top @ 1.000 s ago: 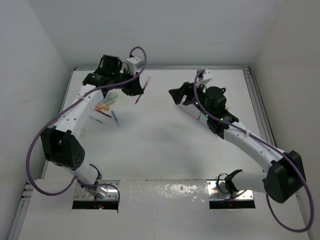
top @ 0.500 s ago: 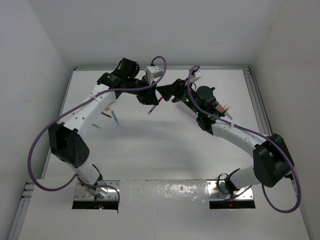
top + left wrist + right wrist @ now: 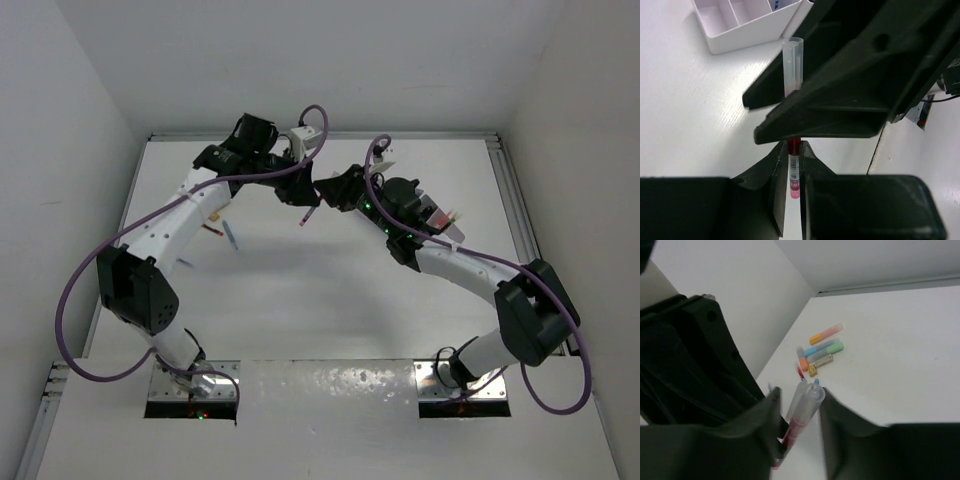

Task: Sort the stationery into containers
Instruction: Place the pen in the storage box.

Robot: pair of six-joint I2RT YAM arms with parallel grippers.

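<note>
**Operator:** Report condition of left tool [image 3: 792, 150].

**Technician:** Pressed together on the thin red pen [image 3: 794, 172], pinching the barrel close to its red end. Holds it tilted and off the surface, over the far middle of the desk [image 3: 330, 290].

**Operator:** Report condition of right tool [image 3: 801, 396].

**Technician:** Spread. Straddles the clear capped end of the same pen, with fingers [image 3: 767, 417] standing just beside the barrel on either side. Cannot tell whether either one touches it.

**Operator:** Give relation of the two tools.

**Technician:** Meet tip to tip in the overhead view, left tool reaching in from the left, right tool from the right, with the pen between them.

**Operator:** Locate remaining stationery.

**Technician:** Lying flat on the desk at far left, close to the side wall [image 3: 740, 300]: highlighter markers [image 3: 822, 346] in orange, blue and green, grouped close together and well apart from the pen. Smaller pieces beside them, too small to name.

**Operator:** Locate container.

**Technician:** Visible in the left wrist view and, partly hidden behind the right arm, in the overhead view: white organiser [image 3: 740, 42] resting on the desk beyond the capped end of the pen, open compartments facing up, apart from both tools.
</note>
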